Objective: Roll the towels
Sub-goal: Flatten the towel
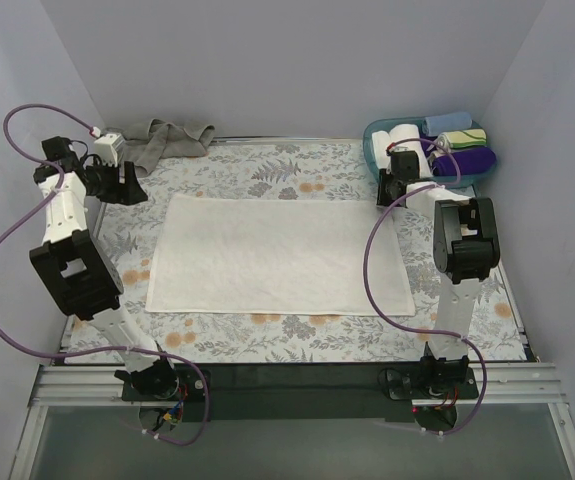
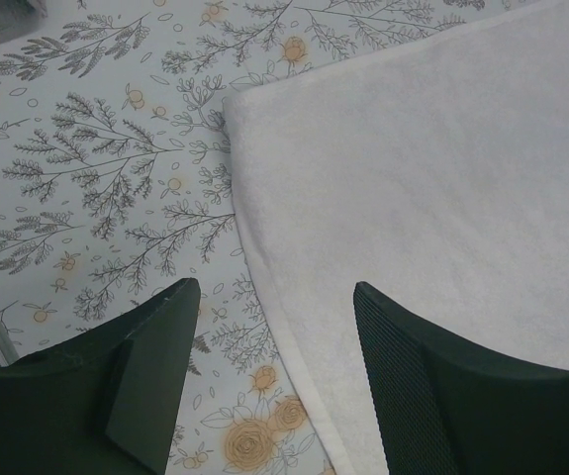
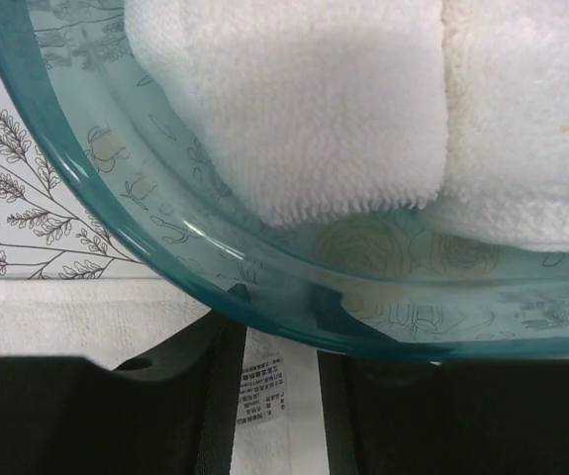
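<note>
The white towel (image 1: 277,255) is lying flat and unrolled in the middle of the desk (image 1: 267,165). The grey towel (image 1: 172,138) is sitting crumpled at the upper left of the overhead view. The left jaws are standing wide and released, hovering over the white towel's edge by its upper-left corner, with nothing between them. The right jaws are sitting low at the upper-right corner, partly apart, with cloth and a label (image 3: 257,401) showing in the gap. I cannot tell whether they are pinching it. The basket (image 1: 371,145) is sitting just ahead of them, filling the top of the right wrist view.

Two risks are showing. The right jaws are close enough to be knocking the basket if they are moving forward. With one corner perhaps caught and the other loose, the roll is likely to be starting crooked.
</note>
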Controlling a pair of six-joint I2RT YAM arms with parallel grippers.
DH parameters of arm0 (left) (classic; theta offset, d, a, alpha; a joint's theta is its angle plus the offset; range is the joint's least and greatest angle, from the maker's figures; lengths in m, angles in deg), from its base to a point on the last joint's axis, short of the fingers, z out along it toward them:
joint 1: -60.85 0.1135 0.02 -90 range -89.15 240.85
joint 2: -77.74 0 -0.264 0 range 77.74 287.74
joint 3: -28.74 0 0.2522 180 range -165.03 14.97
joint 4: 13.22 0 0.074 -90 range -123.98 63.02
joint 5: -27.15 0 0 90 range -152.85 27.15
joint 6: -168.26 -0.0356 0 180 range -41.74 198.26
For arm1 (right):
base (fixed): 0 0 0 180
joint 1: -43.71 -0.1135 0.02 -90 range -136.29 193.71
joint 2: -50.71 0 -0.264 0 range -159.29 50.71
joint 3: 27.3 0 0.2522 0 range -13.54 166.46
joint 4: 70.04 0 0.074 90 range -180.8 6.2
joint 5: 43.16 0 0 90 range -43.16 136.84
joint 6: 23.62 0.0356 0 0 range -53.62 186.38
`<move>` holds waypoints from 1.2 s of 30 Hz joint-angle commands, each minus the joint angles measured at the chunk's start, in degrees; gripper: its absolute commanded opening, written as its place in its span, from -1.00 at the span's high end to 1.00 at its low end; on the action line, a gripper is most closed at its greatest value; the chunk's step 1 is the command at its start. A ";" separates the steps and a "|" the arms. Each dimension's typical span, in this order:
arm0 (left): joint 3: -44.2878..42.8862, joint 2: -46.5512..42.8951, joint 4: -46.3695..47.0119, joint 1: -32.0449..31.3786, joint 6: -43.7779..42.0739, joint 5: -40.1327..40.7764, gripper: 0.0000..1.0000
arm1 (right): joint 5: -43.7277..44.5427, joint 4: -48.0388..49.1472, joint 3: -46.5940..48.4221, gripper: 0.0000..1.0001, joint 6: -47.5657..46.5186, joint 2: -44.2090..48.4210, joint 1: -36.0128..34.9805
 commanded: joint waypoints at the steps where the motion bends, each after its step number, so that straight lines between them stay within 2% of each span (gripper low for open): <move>1: -2.38 0.04 -1.16 0.25 -0.27 -0.20 -0.18 | 0.84 -3.79 1.31 0.41 0.49 -0.71 -0.42; 5: -3.08 1.27 -0.64 0.25 -0.35 -0.03 -0.18 | 0.23 -3.53 0.79 0.77 -0.30 -0.18 -0.51; 7: -9.19 7.29 -2.03 -1.75 -0.79 0.76 -0.13 | -0.91 -2.65 0.87 0.97 -2.83 1.04 -0.95; 16: -21.09 20.07 -0.46 -8.71 -0.70 8.31 0.04 | -5.04 -2.82 1.05 0.97 -6.89 5.18 -0.95; 23: -23.04 27.37 -0.90 -12.05 -0.80 6.92 0.08 | -8.46 -4.32 0.26 0.97 -9.71 7.02 -1.30; 26: -22.25 28.17 -0.20 -13.10 -0.53 6.74 0.21 | -9.00 -4.50 0.00 0.97 -10.15 7.46 -1.22; 30: -21.99 28.00 0.50 -13.63 -0.62 9.89 0.69 | -9.09 -4.85 0.08 0.97 -10.58 7.47 -1.22; 34: -16.11 22.57 5.59 -14.25 -2.46 14.03 0.89 | -9.36 -5.37 0.26 0.97 -11.02 7.29 -1.22; 36: -13.91 20.97 6.48 -15.73 -5.52 16.13 0.91 | -9.27 -5.37 0.26 0.97 -11.20 7.29 -1.30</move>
